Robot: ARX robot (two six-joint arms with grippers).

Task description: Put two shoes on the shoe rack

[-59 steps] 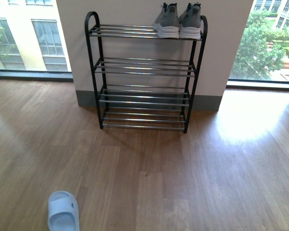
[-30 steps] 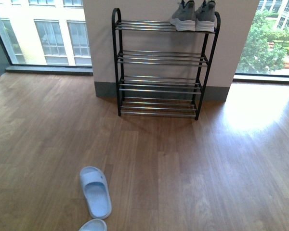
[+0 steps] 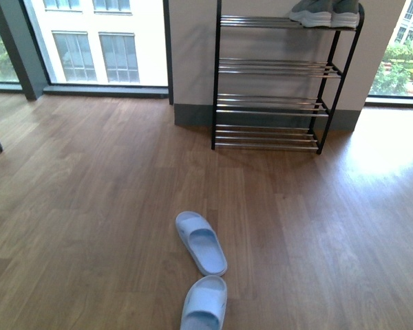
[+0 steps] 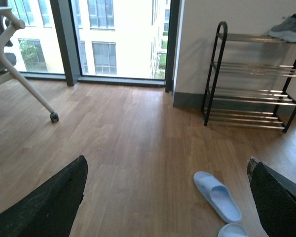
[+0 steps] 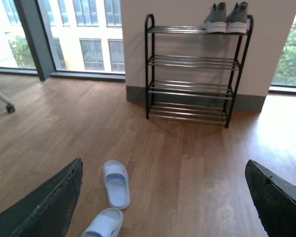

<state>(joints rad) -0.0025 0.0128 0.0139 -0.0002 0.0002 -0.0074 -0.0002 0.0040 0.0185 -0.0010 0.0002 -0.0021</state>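
Spread wide and empty: left gripper (image 4: pixel 165 163) and right gripper (image 5: pixel 163 163). Just beyond, on the wood floor (image 5: pixel 197 148), two pale blue slides (image 5: pixel 116 183). Farther off against the wall (image 5: pixel 182 12), shoe rack (image 5: pixel 192 61), with both grey sneakers (image 5: pixel 226 17) side by side at the right end of its top tier.

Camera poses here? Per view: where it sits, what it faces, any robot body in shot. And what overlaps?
Front view: on the body, facing the shoe rack with the two shoes on its top tier; no arm shows.
Left wrist view: on the left wrist, facing the rack obliquely, chair leg aside; left gripper open, empty.
Right wrist view: on the right wrist, facing the rack squarely; right gripper open, empty.
Shared: all three show rack, shoes and the blue slippers.
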